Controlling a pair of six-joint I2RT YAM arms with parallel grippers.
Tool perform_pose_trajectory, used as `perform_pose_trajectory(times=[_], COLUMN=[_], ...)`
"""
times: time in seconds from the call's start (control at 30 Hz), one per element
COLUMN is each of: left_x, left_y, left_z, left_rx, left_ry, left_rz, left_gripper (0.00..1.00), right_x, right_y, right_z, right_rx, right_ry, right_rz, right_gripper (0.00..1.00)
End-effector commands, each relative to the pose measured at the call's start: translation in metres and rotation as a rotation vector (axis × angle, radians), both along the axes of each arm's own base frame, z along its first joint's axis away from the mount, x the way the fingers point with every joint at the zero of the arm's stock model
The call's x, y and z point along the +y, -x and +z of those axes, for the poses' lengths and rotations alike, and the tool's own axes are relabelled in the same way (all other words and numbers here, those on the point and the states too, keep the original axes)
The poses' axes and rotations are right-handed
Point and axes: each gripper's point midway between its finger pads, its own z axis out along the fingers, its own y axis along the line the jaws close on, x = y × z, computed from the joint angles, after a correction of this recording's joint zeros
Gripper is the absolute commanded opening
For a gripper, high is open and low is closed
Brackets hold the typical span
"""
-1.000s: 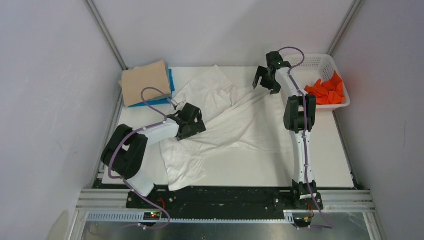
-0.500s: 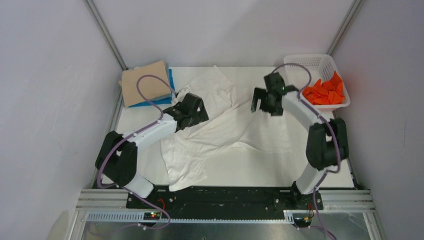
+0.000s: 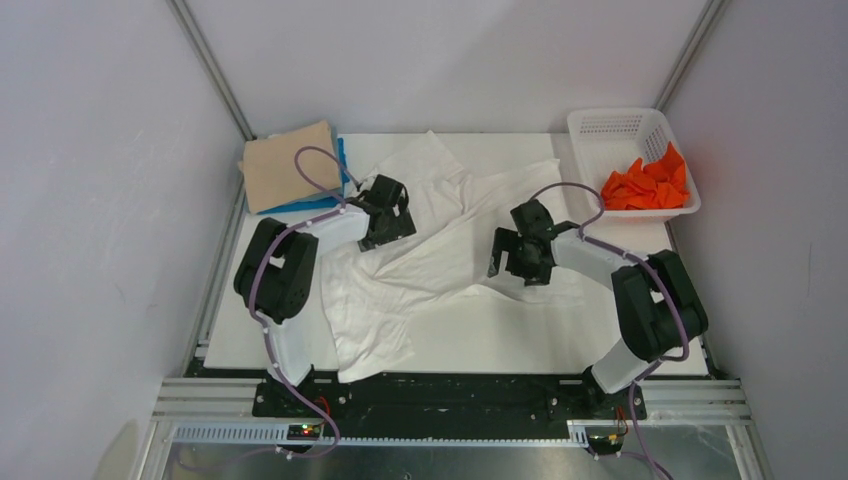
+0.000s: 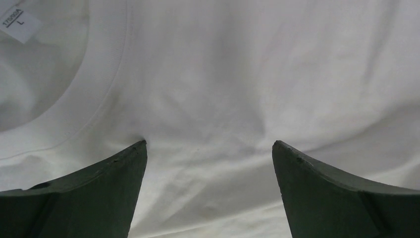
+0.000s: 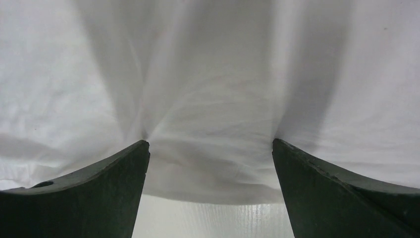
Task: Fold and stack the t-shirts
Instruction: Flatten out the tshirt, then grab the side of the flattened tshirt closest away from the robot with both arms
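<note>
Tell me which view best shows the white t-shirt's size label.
Left wrist: the size label sits inside the collar, close enough to read an L. Top external shows the spread white t-shirt, but the label is too small to find. Right wrist shows only plain cloth.

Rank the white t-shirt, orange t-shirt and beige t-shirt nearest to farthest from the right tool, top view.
1. White t-shirt: spread mid-table, right under the right tool.
2. Orange t-shirt: in the basket, far right corner.
3. Beige t-shirt: folded, far left corner.
</note>
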Motion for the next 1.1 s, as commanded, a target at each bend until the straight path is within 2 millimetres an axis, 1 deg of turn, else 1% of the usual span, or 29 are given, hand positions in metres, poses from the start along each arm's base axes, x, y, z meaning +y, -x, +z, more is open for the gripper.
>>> perform_pose_trajectory(times=[0.0,0.03,0.07,0.1,0.13,0.17,0.2,0.23,0.27,0.3,0.33,0.37,0.53,0.6,0.67,0.7,0.73,0.77,0.8,0.83,0.87,0.9,0.93,0.97,1.0,1.03,1.07], left_x=[-0.002,0.000,0.002,0.003,0.006,0.007,0.008,0.009,0.011,0.011,0.011,0.011,0.004,0.003,0.005,0.004,0.003,0.003,0.004,0.004,0.009,0.011,0.018,0.021,0.027,0.029,0.033], left_y=[-0.002,0.001,0.002,0.005,0.006,0.008,0.008,0.011,0.011,0.013,0.013,0.014,0.016,0.015,0.012,0.010,0.010,0.009,0.011,0.012,0.016,0.019,0.028,0.033,0.047,0.055,0.073], left_z=[-0.005,-0.009,-0.011,-0.015,-0.017,-0.018,-0.018,-0.019,-0.017,-0.017,-0.015,-0.014,-0.008,-0.002,0.009,0.019,0.025,0.040,0.044,0.062,0.065,0.082,0.080,0.097,0.094,0.103,0.089], left_rx=[0.017,0.027,0.036,0.049,0.056,0.065,0.065,0.072,0.066,0.069,0.063,0.063,0.063,0.047,0.016,-0.007,-0.019,-0.051,-0.061,-0.103,-0.117,-0.162,-0.162,-0.203,-0.197,-0.221,-0.186], left_ry=[0.039,0.042,0.049,0.057,0.058,0.066,0.071,0.075,0.078,0.079,0.082,0.086,0.119,0.118,0.117,0.126,0.130,0.145,0.145,0.159,0.146,0.155,0.138,0.153,0.151,0.167,0.153], left_rz=[0.024,0.036,0.045,0.058,0.068,0.076,0.081,0.087,0.093,0.099,0.099,0.098,0.086,0.078,0.073,0.069,0.059,0.053,0.049,0.045,0.049,0.049,0.058,0.058,0.064,0.065,0.070], left_gripper=[1.00,1.00,1.00,1.00,1.00,1.00,1.00,1.00,1.00,1.00,1.00,1.00,1.00,1.00,1.00,1.00,1.00,1.00,1.00,1.00,1.00,1.00,1.00,1.00,1.00,1.00,1.00], right_x=[-0.024,-0.030,-0.036,-0.045,-0.050,-0.055,-0.058,-0.062,-0.062,-0.065,-0.066,-0.069,-0.072,-0.071,-0.069,-0.068,-0.067,-0.064,-0.060,-0.057,-0.055,-0.055,-0.060,-0.064,-0.071,-0.076,-0.085], right_y=[0.035,0.046,0.051,0.060,0.062,0.071,0.074,0.084,0.087,0.097,0.101,0.109,0.132,0.130,0.122,0.119,0.113,0.110,0.108,0.105,0.105,0.105,0.104,0.107,0.106,0.109,0.106], right_z=[-0.020,-0.027,-0.027,-0.032,-0.029,-0.033,-0.030,-0.034,-0.030,-0.034,-0.032,-0.035,-0.037,-0.030,-0.015,-0.005,0.005,0.018,0.029,0.042,0.049,0.059,0.063,0.067,0.071,0.070,0.073], right_rx=[0.088,0.117,0.125,0.142,0.131,0.152,0.143,0.171,0.162,0.188,0.181,0.196,0.215,0.188,0.131,0.096,0.062,0.012,-0.019,-0.075,-0.103,-0.149,-0.176,-0.199,-0.231,-0.231,-0.256], right_ry=[0.041,0.055,0.055,0.074,0.078,0.077,0.065,0.053,0.035,0.025,0.016,0.017,0.001,-0.016,-0.050,-0.069,-0.089,-0.122,-0.156,-0.192,-0.215,-0.231,-0.219,-0.215,-0.197,-0.183,-0.170], right_rz=[-0.091,-0.103,-0.128,-0.154,-0.168,-0.190,-0.204,-0.228,-0.238,-0.254,-0.260,-0.272,-0.290,-0.290,-0.291,-0.292,-0.293,-0.287,-0.275,-0.261,-0.247,-0.240,-0.235,-0.236,-0.244,-0.256,-0.298], right_gripper=[0.99,0.99,0.99,0.99,0.99,0.99,0.99,0.99,0.99,1.00,0.99,0.99,0.99,0.99,0.99,0.99,0.99,0.99,0.99,0.99,0.99,0.99,1.00,1.00,0.99,1.00,0.99])
